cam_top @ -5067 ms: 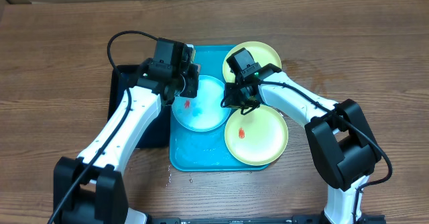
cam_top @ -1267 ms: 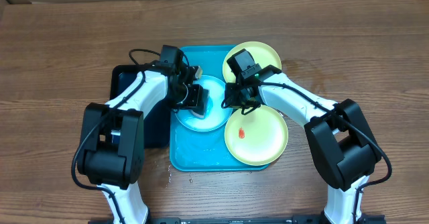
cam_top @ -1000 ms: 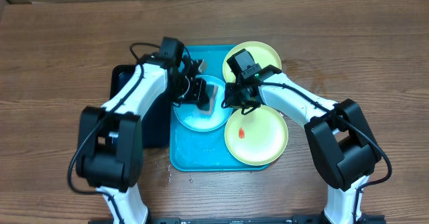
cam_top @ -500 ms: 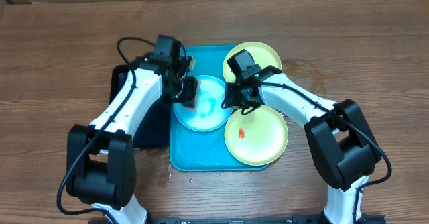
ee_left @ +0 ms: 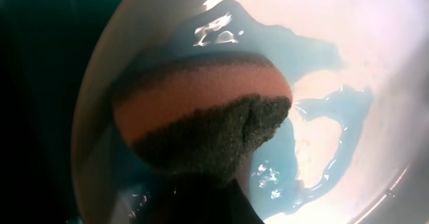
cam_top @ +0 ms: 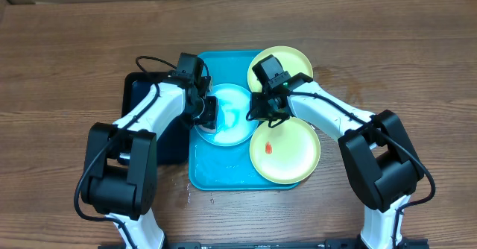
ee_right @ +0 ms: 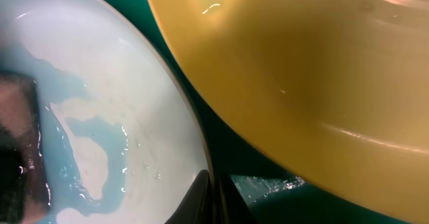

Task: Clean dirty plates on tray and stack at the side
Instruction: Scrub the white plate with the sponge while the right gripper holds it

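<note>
The light blue plate (cam_top: pixel 232 122) lies wet on the turquoise tray (cam_top: pixel 220 173). My left gripper (cam_top: pixel 209 113) is shut on an orange sponge with a dark scouring face (ee_left: pixel 201 120), pressed onto the left part of that plate (ee_left: pixel 355 56). My right gripper (cam_top: pixel 258 112) is shut on the blue plate's right rim (ee_right: pixel 194 143), one finger on each side of it (ee_right: pixel 216 196). One yellow plate (cam_top: pixel 292 60) sits at the tray's far right corner. Another plate (cam_top: pixel 294 156), bearing a red smear (cam_top: pixel 268 148), lies at the near right.
A black tray (cam_top: pixel 140 126) lies left of the turquoise tray, under my left arm. Small water drops (cam_top: pixel 200 197) dot the wooden table by the tray's near left corner. Streaks of soapy water cover the blue plate.
The left gripper has dragged the sponge from the plate's middle to its left side. Five seconds ago the blue plate carried a red smear; it no longer shows. The right arm has not moved.
</note>
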Available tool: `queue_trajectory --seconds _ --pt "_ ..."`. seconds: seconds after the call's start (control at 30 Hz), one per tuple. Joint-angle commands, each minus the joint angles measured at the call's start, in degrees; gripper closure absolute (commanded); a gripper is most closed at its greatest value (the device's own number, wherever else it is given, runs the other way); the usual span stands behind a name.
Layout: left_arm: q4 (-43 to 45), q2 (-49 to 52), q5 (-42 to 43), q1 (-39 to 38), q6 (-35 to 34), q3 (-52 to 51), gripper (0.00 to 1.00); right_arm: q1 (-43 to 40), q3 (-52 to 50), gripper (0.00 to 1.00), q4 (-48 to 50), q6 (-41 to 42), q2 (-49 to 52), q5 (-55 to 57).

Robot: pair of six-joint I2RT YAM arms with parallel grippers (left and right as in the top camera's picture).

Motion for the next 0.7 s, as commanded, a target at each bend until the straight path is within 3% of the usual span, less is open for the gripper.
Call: queue_trajectory --seconds 0.0,0.2,0.33,0.5,0.67 --pt "-0.07 4.92 11.02 -0.74 -0.5 -1.14 0.96 0.35 -1.05 0.96 0.26 0.09 0.57 0.55" --pt "-0.02 4.83 21.77 -0.46 -0.55 3.15 0.96 0.35 -1.05 0.96 0.24 0.09 0.57 0.55" --pt "-2.82 4.81 22.56 -0.48 -0.55 9.22 0.96 0.35 -1.05 0.96 0.22 0.09 0.57 0.55" --pt "-11.19 4.55 16.96 -0.48 -0.55 17.7 0.96 0.35 -1.05 0.96 0.22 0.07 0.57 0.57" --pt "-17.92 4.26 2.34 -0.79 -0.79 20.31 0.96 0.35 -1.05 0.96 0.22 0.07 0.57 0.55"
